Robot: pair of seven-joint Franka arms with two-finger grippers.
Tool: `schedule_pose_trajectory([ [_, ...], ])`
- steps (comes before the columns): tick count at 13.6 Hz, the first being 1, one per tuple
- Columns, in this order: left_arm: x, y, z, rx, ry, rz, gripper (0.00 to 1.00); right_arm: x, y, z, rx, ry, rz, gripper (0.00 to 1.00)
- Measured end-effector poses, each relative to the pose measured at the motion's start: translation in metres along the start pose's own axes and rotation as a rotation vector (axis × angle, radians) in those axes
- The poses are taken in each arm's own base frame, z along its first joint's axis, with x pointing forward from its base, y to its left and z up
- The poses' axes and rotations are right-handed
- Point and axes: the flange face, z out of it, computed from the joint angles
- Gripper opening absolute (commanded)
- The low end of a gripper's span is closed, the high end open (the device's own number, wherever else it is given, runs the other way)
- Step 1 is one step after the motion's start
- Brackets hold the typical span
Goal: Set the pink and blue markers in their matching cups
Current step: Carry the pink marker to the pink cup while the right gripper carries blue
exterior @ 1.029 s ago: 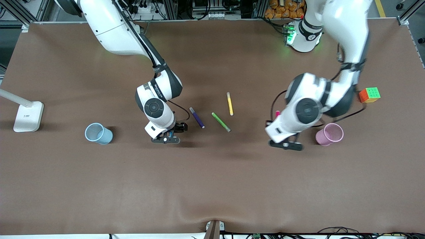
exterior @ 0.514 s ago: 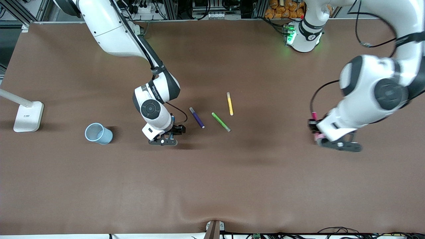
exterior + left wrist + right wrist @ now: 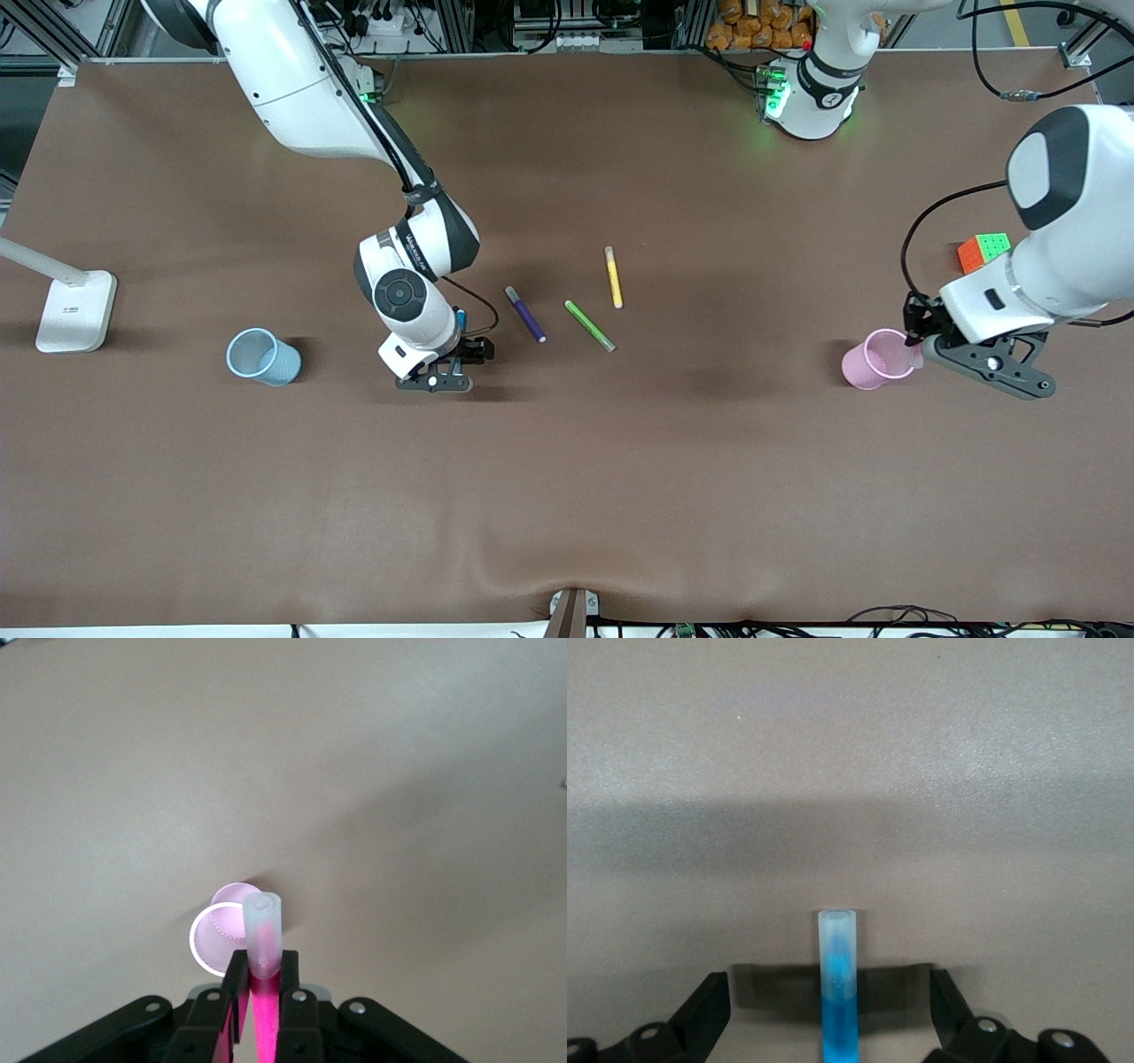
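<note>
**Desk:** What does the high camera facing the robots show?

**Photographer:** The left gripper (image 3: 920, 344) has swung away from the green marker (image 3: 589, 325) in the space of a second. It now hangs high above the pink cup (image 3: 873, 363), which stands toward the left arm's end of the table (image 3: 567, 496). The right gripper (image 3: 461, 354) sits low, toward the right arm's end from the green marker. It has only edged along, with a sliver of the blue marker (image 3: 460, 315) showing at it. The blue cup (image 3: 263, 356) stands farther the same way, well apart from it.

**Desk:** And the left wrist camera?

**Photographer:** The left gripper (image 3: 264, 973) is clamped tight on the pink marker (image 3: 264, 926), cap end leading. The pink cup (image 3: 213, 937) opens below and just to one side of the cap, so the marker is well above the mouth but not centred over it.

**Desk:** The right wrist camera?

**Photographer:** The right gripper's (image 3: 833, 1014) fingers stand wide apart on either side of the blue marker (image 3: 837, 974), neither one touching it. The blue cup is not in this shot.

**Desk:** What does that mean for the job?

**Photographer:** By my reading the pink half is nearly done and needs lining up over the mouth and a long way down, then a release. The blue half lags behind, since that marker has yet to be gripped and carried to its cup.
</note>
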Motion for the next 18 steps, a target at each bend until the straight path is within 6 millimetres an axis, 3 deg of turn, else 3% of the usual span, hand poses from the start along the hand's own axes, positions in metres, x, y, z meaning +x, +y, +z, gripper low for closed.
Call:
schedule_pose_trajectory([
  [2,-0.006,-0.010,-0.004,-0.022,0.020,0.099,0.00,0.000,0.000,0.000,0.000,0.000,0.000,0.42],
  [3,-0.010,-0.017,-0.007,-0.026,0.026,0.136,0.00,0.001,0.000,0.000,0.000,0.001,0.000,0.18],
  [4,-0.015,-0.023,-0.009,-0.035,0.029,0.161,0.00,0.002,-0.001,-0.003,0.003,0.006,0.000,0.01],
  [11,-0.031,-0.023,-0.027,-0.165,0.072,0.181,0.00,0.004,0.003,-0.008,-0.003,0.004,-0.015,0.00],
  [13,-0.041,-0.037,-0.023,-0.201,0.103,0.242,0.00,0.007,0.010,-0.010,-0.013,-0.013,-0.068,0.00],
  [15,-0.063,-0.066,-0.011,-0.271,0.162,0.288,0.00,0.020,0.032,-0.028,-0.014,-0.025,-0.127,0.00],
  [18,-0.096,-0.102,0.009,-0.331,0.233,0.337,0.00,0.035,0.057,-0.079,0.001,-0.006,-0.244,0.00],
])
